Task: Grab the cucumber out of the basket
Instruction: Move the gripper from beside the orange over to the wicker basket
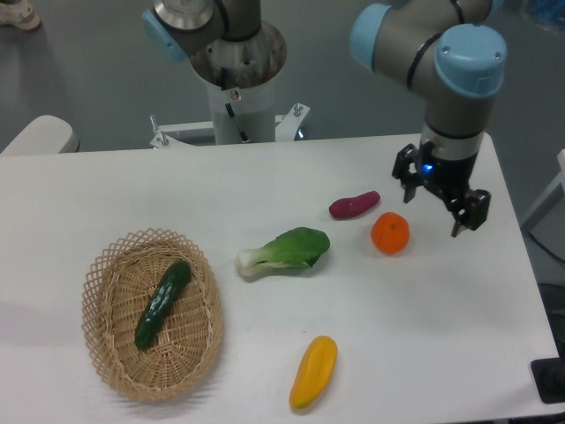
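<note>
The cucumber (161, 304) lies inside the basket (106, 353), resting on its woven floor. It is slim, dark green and glossy, with a slightly bumpy skin. It sits on a diagonal, one end pointing to the far right and the other to the near left, roughly in the middle of the bowl. The basket is oval, shallow, tan wicker with an open lattice rim. It stands flat on the white table (265, 177), at the near left part.
</note>
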Tool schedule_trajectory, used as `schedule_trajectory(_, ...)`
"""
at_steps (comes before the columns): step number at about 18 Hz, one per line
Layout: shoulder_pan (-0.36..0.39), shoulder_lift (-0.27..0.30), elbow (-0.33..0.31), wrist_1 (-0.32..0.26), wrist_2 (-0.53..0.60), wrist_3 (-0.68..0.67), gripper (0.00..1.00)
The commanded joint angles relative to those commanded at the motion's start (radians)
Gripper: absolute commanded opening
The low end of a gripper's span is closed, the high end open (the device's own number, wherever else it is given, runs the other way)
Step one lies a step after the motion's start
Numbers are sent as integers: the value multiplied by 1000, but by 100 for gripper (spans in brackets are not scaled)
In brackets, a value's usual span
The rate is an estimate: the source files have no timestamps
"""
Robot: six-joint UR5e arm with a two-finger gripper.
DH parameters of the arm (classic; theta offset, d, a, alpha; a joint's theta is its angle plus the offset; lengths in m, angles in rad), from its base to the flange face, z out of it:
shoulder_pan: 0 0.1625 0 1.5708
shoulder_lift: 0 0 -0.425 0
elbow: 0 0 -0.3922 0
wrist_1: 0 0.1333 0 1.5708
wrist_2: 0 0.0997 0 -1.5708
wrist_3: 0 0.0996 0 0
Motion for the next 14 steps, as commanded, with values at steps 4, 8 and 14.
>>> schedule_trajectory(4,-101,15,-29,3,8,-278,100)
schedule_trajectory(8,-207,18,-31,6,2,-636,100)
schedule_trajectory(14,-370,0,-66,34,0,-986,100)
